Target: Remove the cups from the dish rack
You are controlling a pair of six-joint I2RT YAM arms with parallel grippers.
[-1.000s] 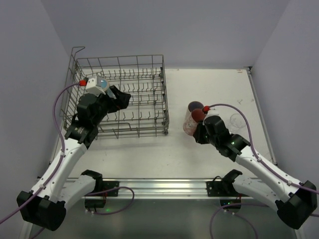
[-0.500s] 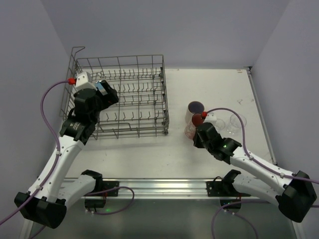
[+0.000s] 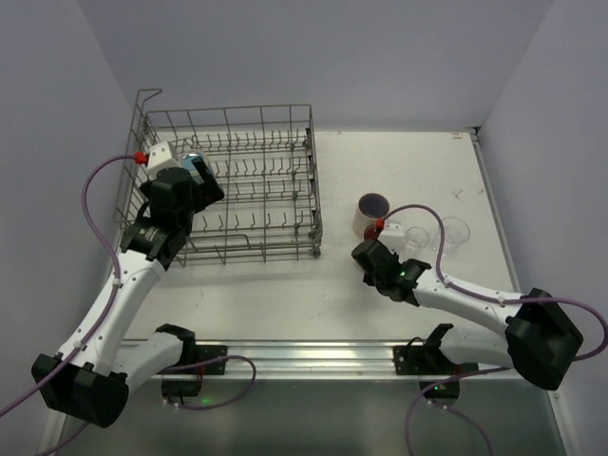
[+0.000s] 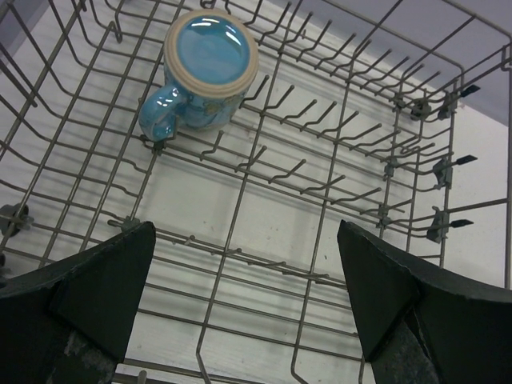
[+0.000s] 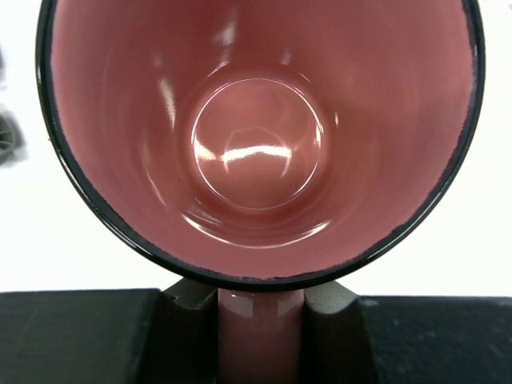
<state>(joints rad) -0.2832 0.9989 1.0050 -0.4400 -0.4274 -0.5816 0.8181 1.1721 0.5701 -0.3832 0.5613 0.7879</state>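
Two robot arms share a white worktop [image 3: 408,161] boxed in by pale walls on the left, far and right sides. Their bases are bolted to a metal rail [image 3: 313,353] along the near edge.

Near, right of centre, the right gripper [image 3: 364,255] lies low over the worktop. Its jaws are clamped on the handle of a pink mug [image 5: 260,136]. The wrist camera looks straight down into the mug's glossy pink inside, which is ringed by a dark rim. Whether the mug's base touches the worktop cannot be told.

Just beyond the gripper stands a pale mug [image 3: 372,209] with a dark inside. To its right are two clear glass tumblers [image 3: 415,236] [image 3: 454,231], side by side and upright. A strip of bare worktop separates these cups from the dish rack [image 3: 313,180]. More open surface runs behind them to the far wall.

The grey wire dish rack fills the far left, with its left side close to the left wall. The left gripper [image 3: 201,180] hovers over the rack's near left part, jaws spread wide and gripping nothing.

The left wrist view, past the two dark fingers [image 4: 88,280], shows a blue mug [image 4: 210,68] with a cream rim. It sits among the upright prongs inside the rack, its handle turned toward the camera. In the overhead view the arm partly hides this mug.
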